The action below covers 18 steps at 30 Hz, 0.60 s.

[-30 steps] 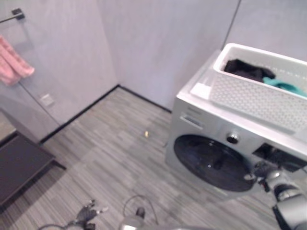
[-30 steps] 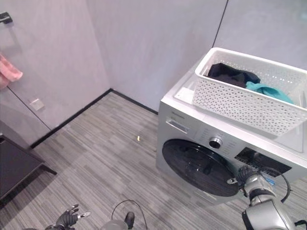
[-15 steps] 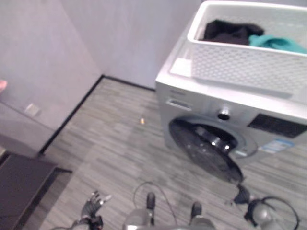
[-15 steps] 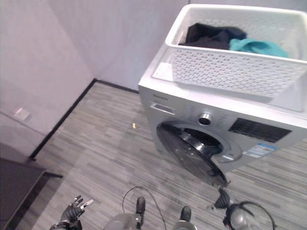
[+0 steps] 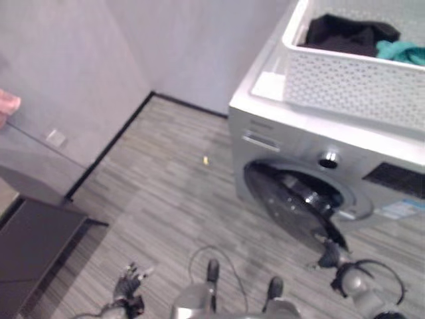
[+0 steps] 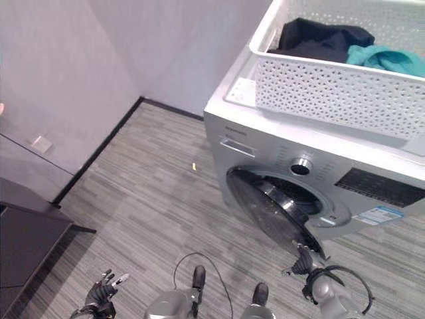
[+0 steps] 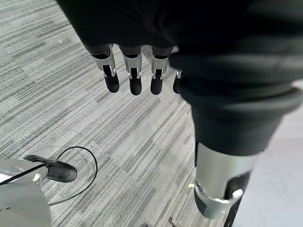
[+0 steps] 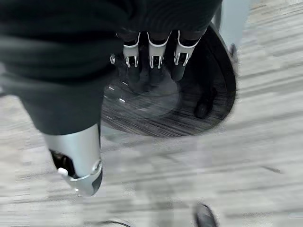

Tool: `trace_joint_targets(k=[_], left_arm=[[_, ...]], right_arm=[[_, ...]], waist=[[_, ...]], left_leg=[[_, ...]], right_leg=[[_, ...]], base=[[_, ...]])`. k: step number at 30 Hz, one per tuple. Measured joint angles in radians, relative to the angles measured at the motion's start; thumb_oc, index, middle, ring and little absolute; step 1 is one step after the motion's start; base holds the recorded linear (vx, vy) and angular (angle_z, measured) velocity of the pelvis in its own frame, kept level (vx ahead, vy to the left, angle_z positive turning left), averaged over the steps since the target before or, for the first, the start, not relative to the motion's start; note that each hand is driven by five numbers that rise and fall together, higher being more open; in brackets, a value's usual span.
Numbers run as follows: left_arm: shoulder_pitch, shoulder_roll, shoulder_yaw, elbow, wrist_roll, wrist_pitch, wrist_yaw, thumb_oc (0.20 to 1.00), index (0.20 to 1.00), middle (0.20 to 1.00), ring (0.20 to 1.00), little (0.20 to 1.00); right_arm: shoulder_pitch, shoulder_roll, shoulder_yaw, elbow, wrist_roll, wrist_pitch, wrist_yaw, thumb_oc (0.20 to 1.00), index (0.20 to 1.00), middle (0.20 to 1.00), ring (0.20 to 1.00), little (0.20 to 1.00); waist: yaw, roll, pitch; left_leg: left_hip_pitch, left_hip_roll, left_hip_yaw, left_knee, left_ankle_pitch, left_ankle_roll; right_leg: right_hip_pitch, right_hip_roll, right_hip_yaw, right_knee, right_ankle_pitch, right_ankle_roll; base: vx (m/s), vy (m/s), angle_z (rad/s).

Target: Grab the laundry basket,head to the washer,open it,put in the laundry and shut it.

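1. The left hand (image 6: 101, 292) hangs idle low over the grey striped floor (image 6: 153, 199), fingers (image 7: 135, 75) straight and empty.
2. The silver front-loading washer's (image 6: 265, 143) dark round glass door (image 6: 269, 216) stands partly swung out; the opening step is in hand.
3. The right hand (image 6: 307, 266) sits at the door's lower edge, fingers (image 8: 151, 59) loosely extended, seemingly gripping nothing.
4. The white perforated plastic laundry basket (image 6: 332, 90) with dark and teal clothes rests atop the washer; next the door needs swinging wider.

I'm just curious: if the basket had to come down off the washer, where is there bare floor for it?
Bare floor lies left of the washer, toward the wall corner. In front it is crowded: the open door swings out, with the right hand at its edge. The basket covers most of the washer top.
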Motion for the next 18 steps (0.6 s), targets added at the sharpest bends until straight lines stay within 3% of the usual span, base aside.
trace_joint_targets(k=[5,11,14,18], left_arm=[[0.001,0.004,0.009,-0.009,0.001,0.0,-0.002,1.0,1.0,1.0,1.0,1.0],[0.023,0.019,0.022,-0.041,0.003,-0.001,-0.006,1.0,1.0,1.0,1.0,1.0],[0.029,0.03,0.004,-0.047,0.002,0.0,-0.02,1.0,1.0,1.0,1.0,1.0],[0.036,0.031,-0.007,-0.065,0.001,-0.001,-0.021,1.0,1.0,1.0,1.0,1.0]], right_arm=[[0.059,-0.025,-0.006,-0.199,0.049,-0.014,0.059,1.0,1.0,1.0,1.0,1.0],[0.268,-0.029,-0.116,-0.525,0.16,-0.034,0.14,1.0,1.0,1.0,1.0,1.0],[0.327,-0.02,-0.134,-0.526,0.183,-0.034,0.163,1.0,1.0,1.0,1.0,1.0],[0.363,-0.017,-0.169,-0.522,0.196,-0.034,0.171,1.0,1.0,1.0,1.0,1.0]], waist=[[-0.019,-0.022,-0.009],[-0.037,-0.085,-0.06],[-0.058,-0.12,-0.085],[-0.062,-0.136,-0.093]], left_leg=[[0.013,0.003,0.027,-0.006,-0.004,0.006],[0.028,0.012,0.065,-0.012,-0.015,0.007],[0.039,0.019,0.082,-0.012,-0.022,0.004],[0.043,0.023,0.098,-0.012,-0.028,0.005]], right_leg=[[-0.006,0.001,0.026,0.0,0.003,-0.001],[-0.014,0.009,0.063,0.0,0.004,-0.003],[-0.017,0.015,0.075,0.0,0.003,-0.004],[-0.019,0.016,0.09,0.0,-0.001,-0.009]], base=[[0.04,-0.016,-0.21],[0.05,-0.011,-0.18],[0.05,-0.031,-0.18],[0.03,-0.023,-0.11]])
